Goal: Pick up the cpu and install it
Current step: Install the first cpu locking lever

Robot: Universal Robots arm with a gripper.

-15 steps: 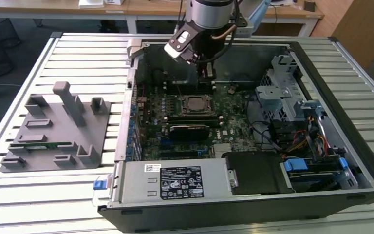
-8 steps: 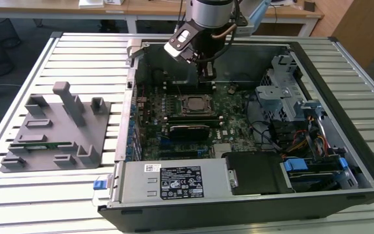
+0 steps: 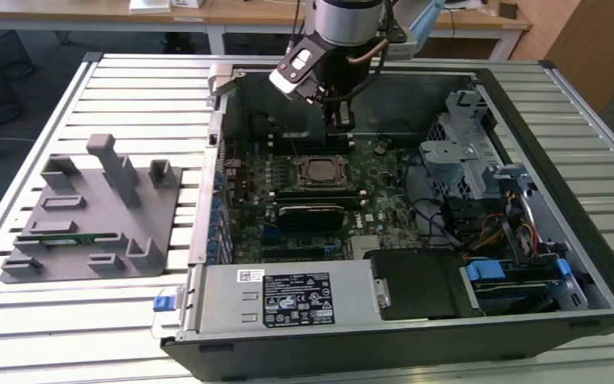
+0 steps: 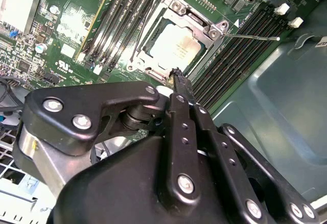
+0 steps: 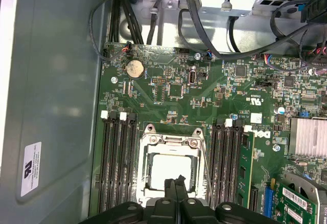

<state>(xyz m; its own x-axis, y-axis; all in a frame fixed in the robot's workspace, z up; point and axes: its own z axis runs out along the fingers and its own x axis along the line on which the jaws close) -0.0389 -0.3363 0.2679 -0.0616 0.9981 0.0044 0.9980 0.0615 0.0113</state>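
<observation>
Cpu [image 5: 171, 169] sits flat in its socket [image 5: 171, 141], mid-motherboard [image 5: 168, 101], between the two memory-slot banks. I see the fingers [image 5: 170, 188] pressed together, gripping nothing, hovering just above. Cpu lies straight below the tips; square, so no long axis to line up.

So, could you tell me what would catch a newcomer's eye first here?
The open computer case lies on the table, its green board bare. The cpu sits in its socket mid-board, with the gripper just above it, fingers shut. A grey fixture stands on the exterior view's left.
</observation>
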